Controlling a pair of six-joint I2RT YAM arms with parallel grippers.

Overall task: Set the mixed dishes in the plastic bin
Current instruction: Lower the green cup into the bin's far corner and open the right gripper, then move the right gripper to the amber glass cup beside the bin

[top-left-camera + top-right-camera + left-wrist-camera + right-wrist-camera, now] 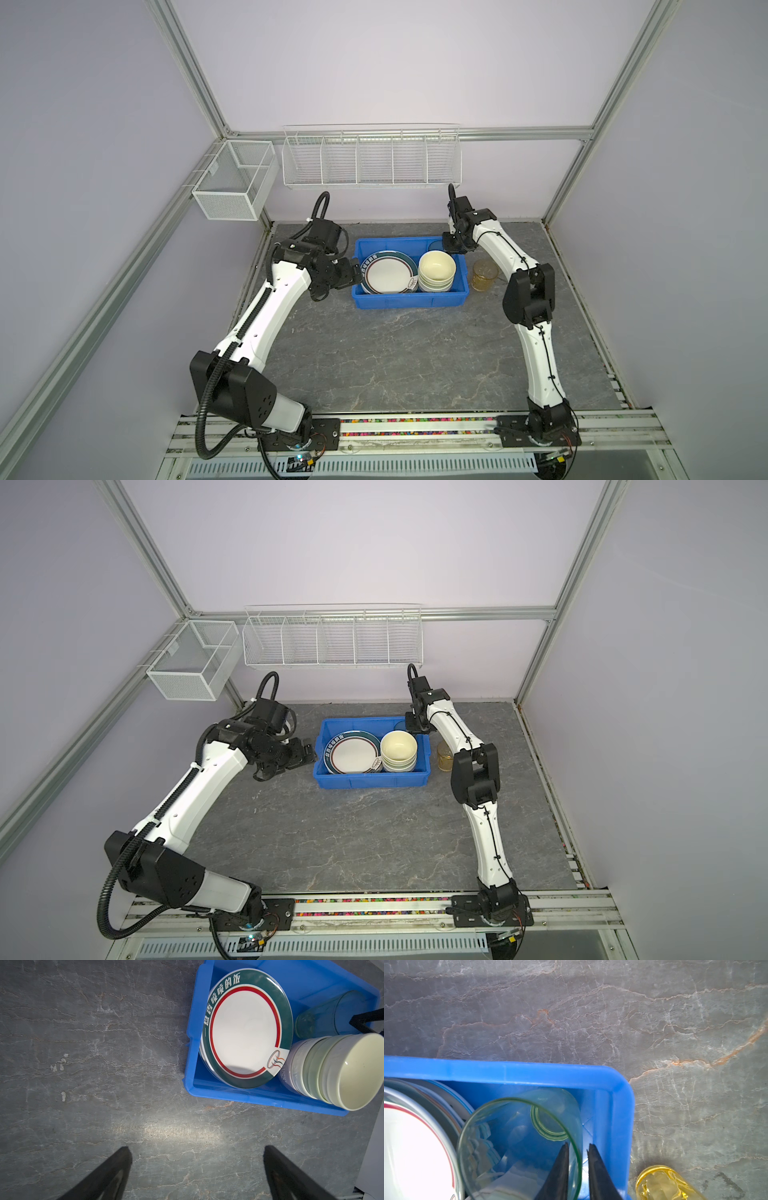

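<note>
In both top views you see the bin (409, 301) on the table (415, 353). On its left side lies the plate (390, 272) with the teal and red rim, on top of a stack; on its right side stand the bowls (436, 272), nested, a cream one uppermost. The amber cup (484, 275) stands upright on the table just beside the bin's right wall, outside it. Your left gripper (352, 272) sits at the bin's left end; your right gripper (455, 246) hangs over the far right corner, where the green cup (435, 244) shows only faintly.

In the left wrist view, your left gripper (195, 1152) has its jaws spread wide over bare table, with nothing between them; the plate (245, 1028), the bowls (332, 1072) and the green cup (324, 1016) all lie inside the bin (189, 1043).

In the right wrist view, your right gripper (577, 1145) has its jaws only a little apart, astride the green cup's (508, 1136) wall; one finger is inside the mouth, one outside. A thin gap shows on each side of the rim, so the wall is not pinched. The cup leans in the bin's (508, 1070) corner beside the plate (411, 1147); the amber cup (664, 1184) is on the table outside the bin.
</note>
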